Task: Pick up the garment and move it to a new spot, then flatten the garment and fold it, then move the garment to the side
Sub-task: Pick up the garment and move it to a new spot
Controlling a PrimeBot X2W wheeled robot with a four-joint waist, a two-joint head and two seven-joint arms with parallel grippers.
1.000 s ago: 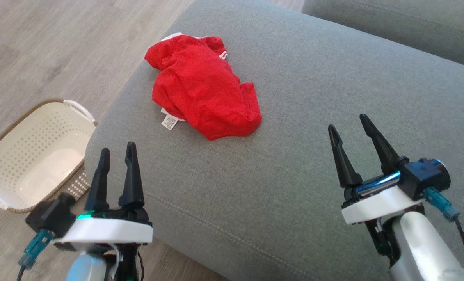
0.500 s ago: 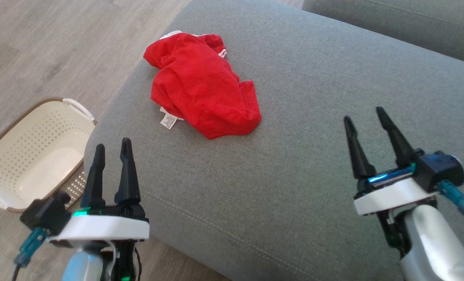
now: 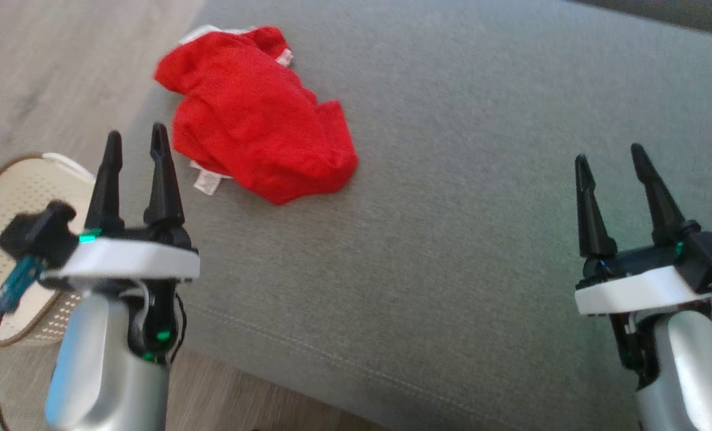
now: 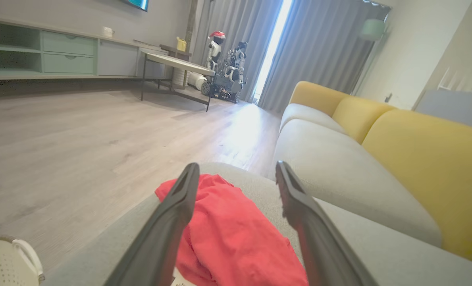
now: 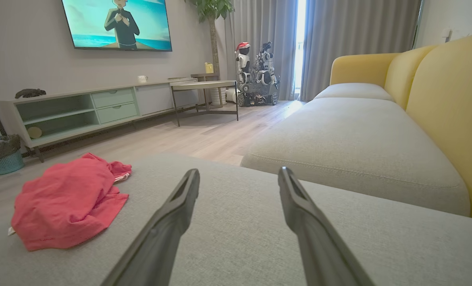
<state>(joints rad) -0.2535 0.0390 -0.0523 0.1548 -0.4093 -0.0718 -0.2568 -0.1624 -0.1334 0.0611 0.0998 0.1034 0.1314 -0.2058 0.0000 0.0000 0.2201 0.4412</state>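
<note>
While left gripper (image 3: pixel 135 131) and right gripper (image 3: pixel 609 152) hover with fingers spread, holding nothing, red garment (image 3: pixel 254 120) lies crumpled near grey sofa cushion's (image 3: pixel 451 239) far-left edge, just beyond left gripper; white basket (image 3: pixel 8 197) on floor.

In the head view the basket (image 3: pixel 14 197) is running off the left edge, and the left gripper (image 3: pixel 136 131) and its arm are covering part of it. Blur is smearing the white label (image 3: pixel 205 181) at the edge of the garment (image 3: pixel 248 114), leaving its print unreadable. In the left wrist view the dark fingers (image 4: pixel 168 234) are masking strips of the garment, and the bottom edge is cutting off its near part.
</note>
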